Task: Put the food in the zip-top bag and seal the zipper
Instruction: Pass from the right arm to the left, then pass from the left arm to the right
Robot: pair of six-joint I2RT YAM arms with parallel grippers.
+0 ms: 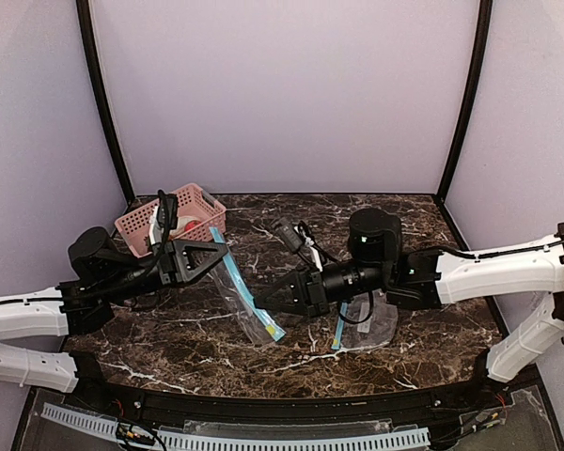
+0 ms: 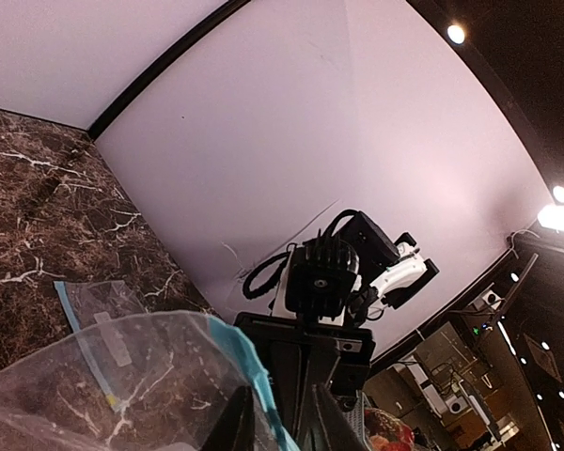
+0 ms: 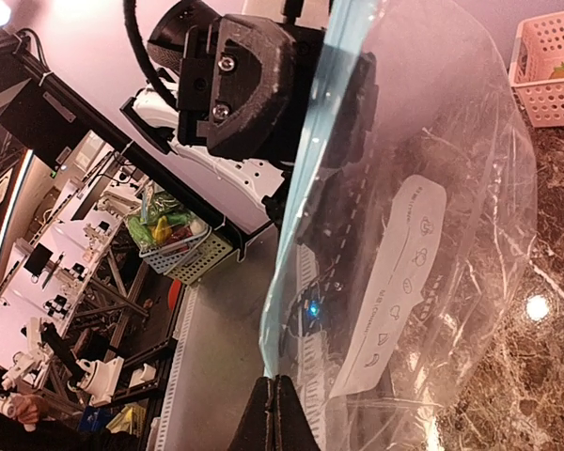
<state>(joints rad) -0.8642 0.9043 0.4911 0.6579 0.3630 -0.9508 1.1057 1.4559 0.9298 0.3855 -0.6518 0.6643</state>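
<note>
The clear zip-top bag (image 1: 247,299) with a blue zipper strip hangs in the air, stretched between my two grippers. My left gripper (image 1: 216,252) is partly open around its upper end; in the left wrist view (image 2: 282,409) the blue strip runs between the fingers. My right gripper (image 1: 269,299) is shut on the lower end of the zipper edge, as the right wrist view (image 3: 280,390) shows. The bag (image 3: 432,188) looks empty. The food lies in the pink basket (image 1: 199,199): a red-pink ball (image 1: 184,230) and a whitish piece show there. The other pieces are not clear.
A second clear bag (image 1: 371,319) with a blue strip lies flat on the marble table under my right arm; it also shows in the left wrist view (image 2: 94,301). The basket stands at the back left, behind my left arm. Purple walls close the back and sides.
</note>
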